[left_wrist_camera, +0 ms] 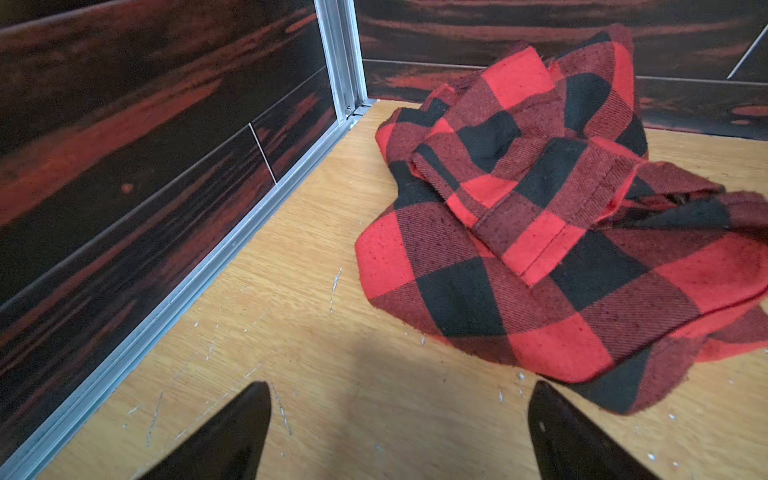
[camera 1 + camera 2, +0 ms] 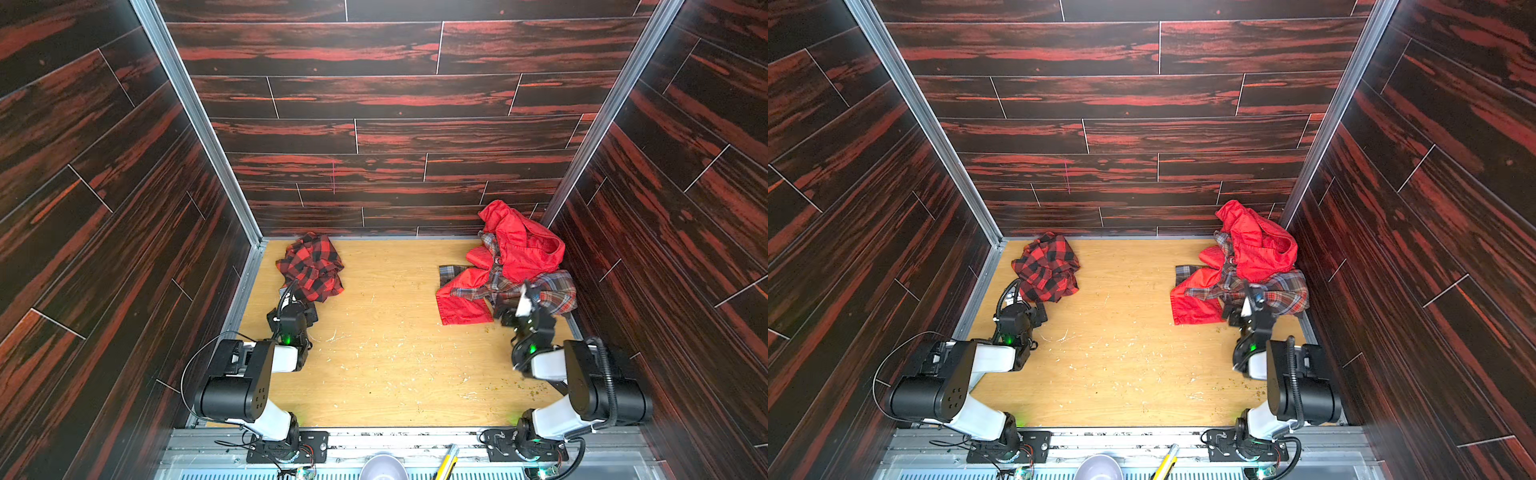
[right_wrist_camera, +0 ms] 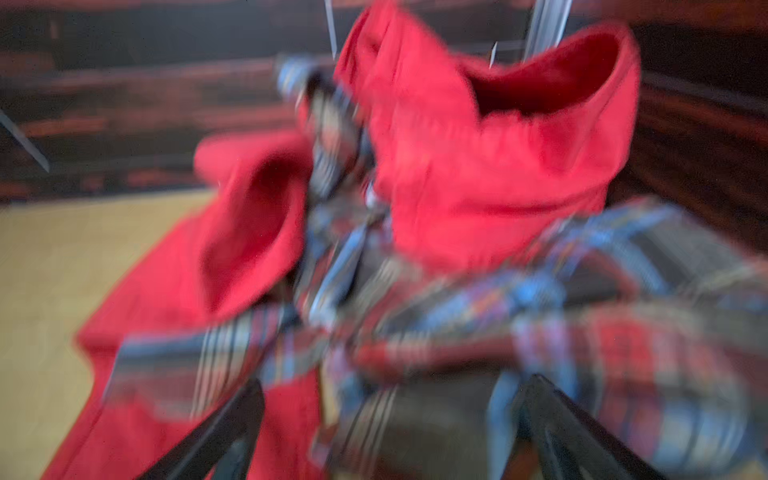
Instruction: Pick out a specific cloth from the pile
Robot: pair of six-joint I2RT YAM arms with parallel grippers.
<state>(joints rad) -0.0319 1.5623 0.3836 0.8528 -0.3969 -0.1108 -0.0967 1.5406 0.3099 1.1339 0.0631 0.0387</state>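
Twice finding the cloth (image 2: 311, 266), in both top views (image 2: 1046, 268): lying crumpled at about eleven o'clock on the tabletop (image 2: 395, 353), close to the far-left corner and well apart from the pile (image 2: 505, 274). Seeing its large red-and-black squares clearly from the left wrist (image 1: 540, 232), folded over itself and resting on the wood. Holding the left gripper (image 1: 399, 386) just beside the cloth's six o'clock edge, with fingers (image 1: 232, 432) spread wide, clamping nothing, showing bare tabletop between them and a corner of the cloth just beside one tip. Finding the pile heaped at about two o'clock, against the right wall. Making out red garment (image 2: 519, 245) bunched up at the back and spread toward eight o'clock, and plaid shirt (image 2: 555, 291) draped across the front. Holding the right gripper (image 3: 397, 382) at the pile's five o'clock edge, with fingers (image 3: 557, 424) standing wide apart, gripping nothing. Blurring heavily in the right wrist view, so not telling whether those fingers are touching plaid shirt.
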